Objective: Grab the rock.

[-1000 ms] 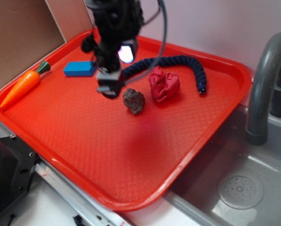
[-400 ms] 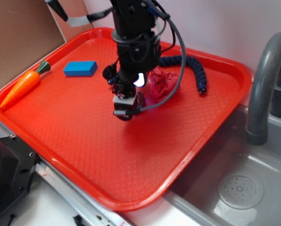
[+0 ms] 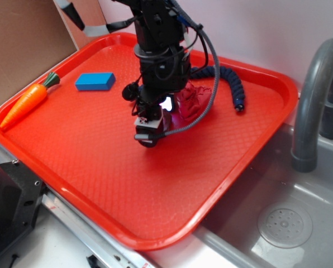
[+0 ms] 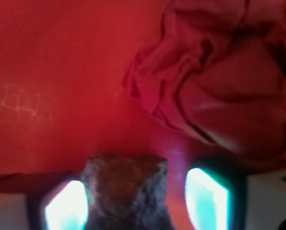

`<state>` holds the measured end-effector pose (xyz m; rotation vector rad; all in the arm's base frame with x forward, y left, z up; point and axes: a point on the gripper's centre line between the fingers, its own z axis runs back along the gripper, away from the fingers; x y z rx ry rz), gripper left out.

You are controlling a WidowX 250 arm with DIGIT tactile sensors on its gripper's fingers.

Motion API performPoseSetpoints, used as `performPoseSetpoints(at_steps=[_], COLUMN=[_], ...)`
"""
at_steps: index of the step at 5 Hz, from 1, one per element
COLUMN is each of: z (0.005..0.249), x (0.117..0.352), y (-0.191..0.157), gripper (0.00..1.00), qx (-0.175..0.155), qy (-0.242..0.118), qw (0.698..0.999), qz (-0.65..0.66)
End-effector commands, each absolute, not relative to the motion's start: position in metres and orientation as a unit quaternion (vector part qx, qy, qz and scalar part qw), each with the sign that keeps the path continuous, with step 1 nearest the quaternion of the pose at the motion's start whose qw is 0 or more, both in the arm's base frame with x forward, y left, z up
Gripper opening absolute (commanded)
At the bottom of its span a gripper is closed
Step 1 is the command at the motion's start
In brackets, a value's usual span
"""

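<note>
The end effector (image 4: 136,203) points straight down, low over the red tray (image 3: 99,167), with the rock (image 4: 126,191) sitting between its two fingers (image 4: 66,211). In the wrist view the brown-grey stone fills most of the gap: the left finger lies right against it, while a thin strip of red tray shows between the stone and the right finger. So the jaws stand wide apart around the rock, and whether they actually press on it cannot be told. In the exterior view the end effector (image 3: 148,134) hides nearly all of the stone; only a dark bit shows at the rock (image 3: 166,118) beside the fingers, near the middle of the tray.

Above the fingers the black arm (image 3: 158,50) rises almost vertically, leaning slightly toward the back of the tray, with a cable looping down its right side.

The red cloth wad (image 4: 220,76) lies just beyond the rock, close but apart from it. Behind it a dark blue segmented hose (image 3: 233,84) curves along the far side. A blue block (image 3: 94,81) and a toy carrot (image 3: 27,103) rest at the tray's left. To the right of the tray are a grey sink (image 3: 278,223) and its tap (image 3: 314,95)
</note>
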<state>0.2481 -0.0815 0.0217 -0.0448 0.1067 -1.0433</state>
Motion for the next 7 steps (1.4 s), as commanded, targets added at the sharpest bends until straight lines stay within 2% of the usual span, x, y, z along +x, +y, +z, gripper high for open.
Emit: performPoseSetpoints(at_steps=[1,2,3,4,5,6,7], z=[0.022,0.052,0.101,0.151,0.195,0.204,0.197], x=[0.243,0.242,0.233,0.216,0.195,0.191,0.190], y=[-0.087,-0.076,-0.065,-0.049,-0.037,-0.039,-0.049], gripper=[0.00,0.00,0.00,0.00,0.00,0.00,0.00], qx=[0.004,0.028,0.001,-0.023,-0.055,-0.033,-0.012], qy=[0.054,0.079,0.038,0.019,0.001,-0.007,0.001], qw=[0.868,0.921,0.964,0.989,0.994,0.996,0.991], qz=[-0.494,-0.380,-0.264,-0.143,-0.095,-0.086,-0.135])
